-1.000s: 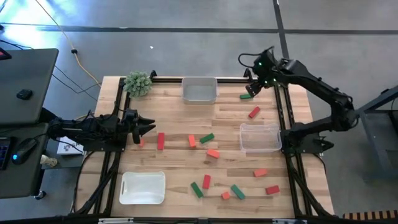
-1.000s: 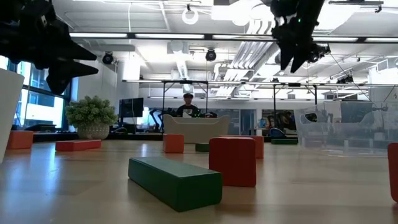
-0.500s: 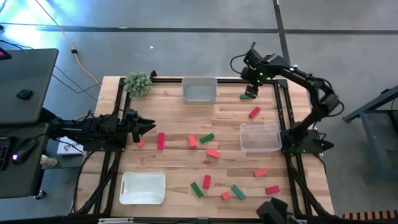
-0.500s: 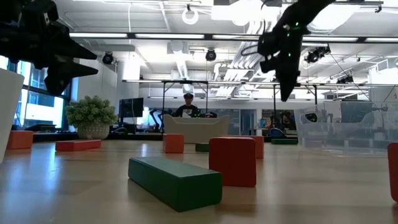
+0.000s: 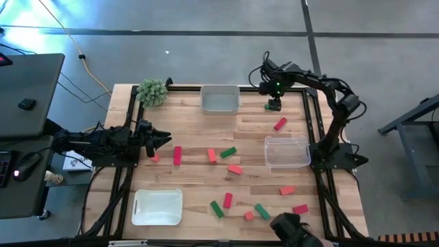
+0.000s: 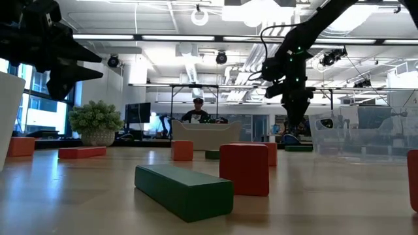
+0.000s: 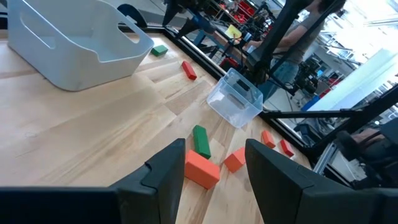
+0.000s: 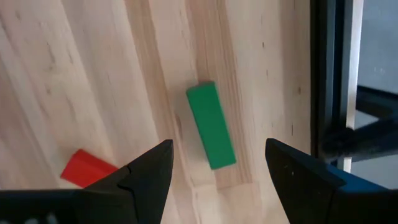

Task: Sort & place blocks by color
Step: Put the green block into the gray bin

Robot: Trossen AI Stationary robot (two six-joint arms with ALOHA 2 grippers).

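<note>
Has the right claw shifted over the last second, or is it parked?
Yes. In the high view the right claw has swung toward the grey tray and now sits open directly above the green block near the table's far edge.

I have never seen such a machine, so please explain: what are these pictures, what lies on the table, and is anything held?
Two dark robot arms work at a wooden table. One picture looks straight down, one looks level across the table, and two come from cameras on the wrists. Red, orange and green blocks lie scattered, with three trays and a small plant. The right gripper hangs open above a green block near the far edge. The left gripper waits open at the left side. Nothing is held.
</note>
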